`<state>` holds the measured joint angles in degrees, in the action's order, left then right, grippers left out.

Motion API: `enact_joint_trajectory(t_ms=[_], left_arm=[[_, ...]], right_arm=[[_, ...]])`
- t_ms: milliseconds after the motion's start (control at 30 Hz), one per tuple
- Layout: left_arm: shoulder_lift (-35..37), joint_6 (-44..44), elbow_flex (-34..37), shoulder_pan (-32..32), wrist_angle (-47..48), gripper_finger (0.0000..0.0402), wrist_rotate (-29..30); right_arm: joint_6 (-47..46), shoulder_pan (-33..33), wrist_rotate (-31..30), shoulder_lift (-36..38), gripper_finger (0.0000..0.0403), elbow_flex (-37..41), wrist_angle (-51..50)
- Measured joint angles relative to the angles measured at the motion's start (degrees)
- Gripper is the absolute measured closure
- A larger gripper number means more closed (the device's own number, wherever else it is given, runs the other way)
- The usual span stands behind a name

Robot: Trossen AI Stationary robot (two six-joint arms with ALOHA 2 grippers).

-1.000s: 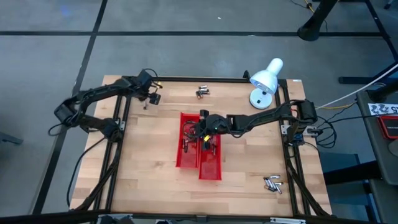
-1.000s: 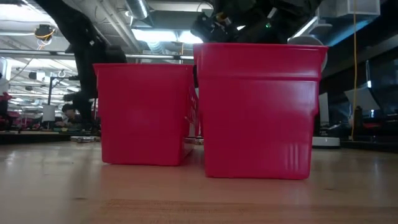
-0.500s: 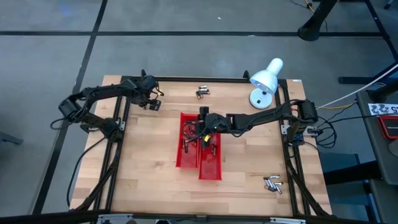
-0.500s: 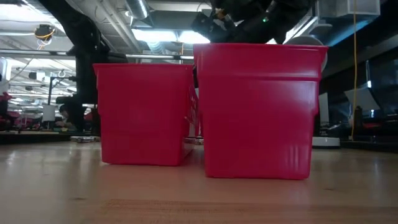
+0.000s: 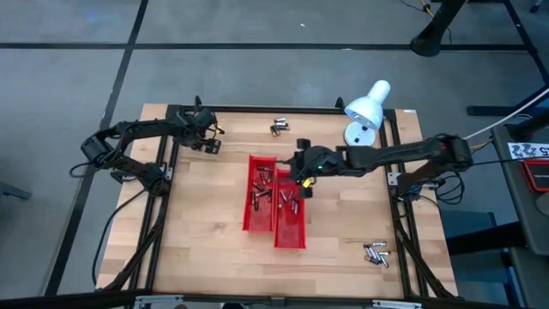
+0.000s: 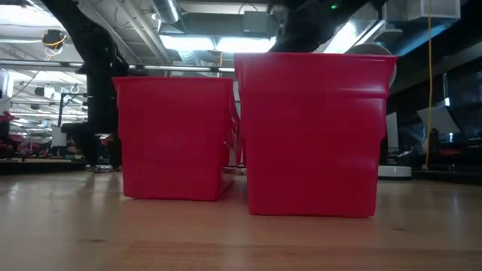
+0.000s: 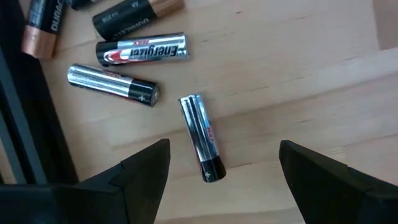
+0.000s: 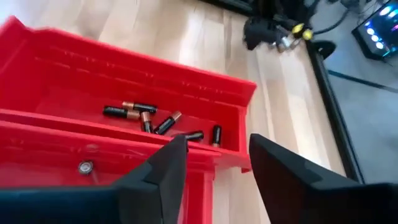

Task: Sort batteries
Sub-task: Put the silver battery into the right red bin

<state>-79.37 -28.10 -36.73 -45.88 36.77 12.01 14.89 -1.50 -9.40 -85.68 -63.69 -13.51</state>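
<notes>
While the left gripper [image 7: 221, 180] hovers with fingers spread and empty over loose batteries [image 7: 142, 50] at the table's [image 5: 206, 249] far-left corner, 5 lie in its wrist view: 3 silver, 2 black-and-copper. The right gripper [image 5: 306, 182], fingers apart and holding nothing, sits over the right rim of 2 red trays [image 5: 289, 232] at centre. About 6 batteries show in the left tray [image 8: 205, 93]. 2 more clusters lie on the table.

Two trays side by side, mid-table
Batteries [image 5: 260, 193] are held in the left tray [image 5: 258, 218]; more batteries [image 5: 279, 126] are scattered behind.
</notes>
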Motion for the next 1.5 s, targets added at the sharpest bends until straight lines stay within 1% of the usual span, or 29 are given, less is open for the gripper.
enact_joint_trajectory(t_ms=[167, 267, 500, 600, 767, 800, 1000, 1133, 1200, 1300, 1400, 1500], left_arm=[[-0.02, -0.22, 1.07, -0.33, -0.91, 0.0154, -0.03], [-0.02, -0.44, 2.08, -0.36, -3.57, 0.0179, -0.02], [-2.38, -0.21, 2.6, -0.36, -5.16, 0.0237, -1.14], [-3.08, 1.3, 2.52, -0.24, -5.37, 0.0273, -1.36], [-1.78, 2.57, 1.13, 0.66, -4.42, 0.0359, -1.57], [-1.27, 2.85, 0.71, 1.01, -4.13, 0.0368, -1.43], [3.62, 2.78, -4.42, 5.36, -4.36, 0.0368, -1.26], [7.84, 2.6, -8.59, 10.89, -7.08, 0.0362, -1.25], [9.49, 2.54, -9.86, 14.54, -10.6, 0.0365, -1.27], [11.23, 2.14, -10.82, 20.34, -19.43, 0.0365, -1.48], [10.9, 1.76, -11.24, 25.16, -25.43, 0.0365, -3.08], [9.48, 0.96, -11.24, 29.91, -31.0, 0.0364, -3.38]], right_arm=[[-2.6, 0.0, -0.43, 8.05, 0.0234, 6.71, 0.33], [-4.84, -0.02, -3.24, 13.39, 0.0234, 11.6, 1.31], [-11.35, -0.02, -6.1, 24.73, 0.0234, 22.95, 4.69], [-13.62, -0.02, -7.46, 28.57, 0.0235, 26.97, 5.22], [-16.85, -0.02, -7.69, 33.57, 0.0235, 32.01, 6.12], [-17.47, -0.02, -7.75, 34.25, 0.0235, 32.72, 6.16], [-18.33, -0.02, -8.03, 36.19, 0.0235, 35.19, 6.69], [-18.29, -0.02, -8.12, 36.27, 0.0235, 35.33, 6.79], [-18.1, -0.01, -8.14, 36.27, 0.0235, 35.33, 6.61], [-17.67, 0.02, -9.34, 36.25, 0.0235, 35.33, 6.8], [-17.45, 0.02, -11.02, 36.25, 0.0235, 35.33, 7.34], [-17.24, 0.02, -11.16, 36.25, 0.0235, 35.33, 8.35]])
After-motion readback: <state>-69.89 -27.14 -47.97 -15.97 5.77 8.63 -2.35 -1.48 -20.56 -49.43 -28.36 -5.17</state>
